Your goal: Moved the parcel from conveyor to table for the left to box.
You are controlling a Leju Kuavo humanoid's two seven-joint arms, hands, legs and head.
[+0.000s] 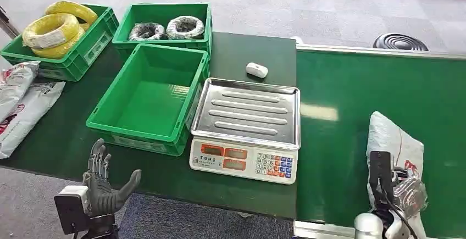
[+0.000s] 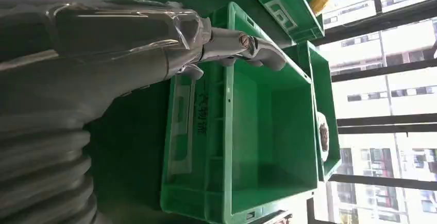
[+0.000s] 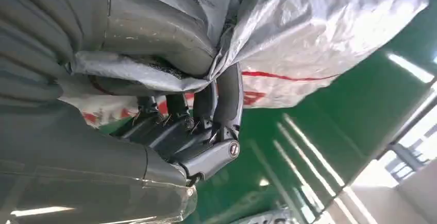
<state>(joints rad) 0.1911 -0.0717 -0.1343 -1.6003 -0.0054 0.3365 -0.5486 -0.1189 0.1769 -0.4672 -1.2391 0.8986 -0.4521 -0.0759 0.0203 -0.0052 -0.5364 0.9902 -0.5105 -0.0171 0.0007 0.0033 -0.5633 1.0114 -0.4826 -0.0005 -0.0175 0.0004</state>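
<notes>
A white-grey plastic parcel [image 1: 393, 140] with red print is held above the green conveyor belt [image 1: 351, 134] at the right. My right hand [image 1: 404, 195] grips its near end; in the right wrist view the thumb and fingers [image 3: 227, 100] pinch a fold of the parcel [image 3: 309, 33]. My left hand [image 1: 104, 187] hangs open with fingers spread just off the near edge of the dark green table [image 1: 66, 140], in front of the empty green box [image 1: 151, 99]. The left wrist view looks past a finger [image 2: 247, 49] into that empty green box [image 2: 268, 131].
A weighing scale [image 1: 245, 126] with a steel tray stands between the box and the belt. A small white object [image 1: 256, 70] lies behind it. Crates at the back hold yellow coils [image 1: 55, 27] and dark coils [image 1: 165, 29]. More parcels [image 1: 22, 101] lie at the left.
</notes>
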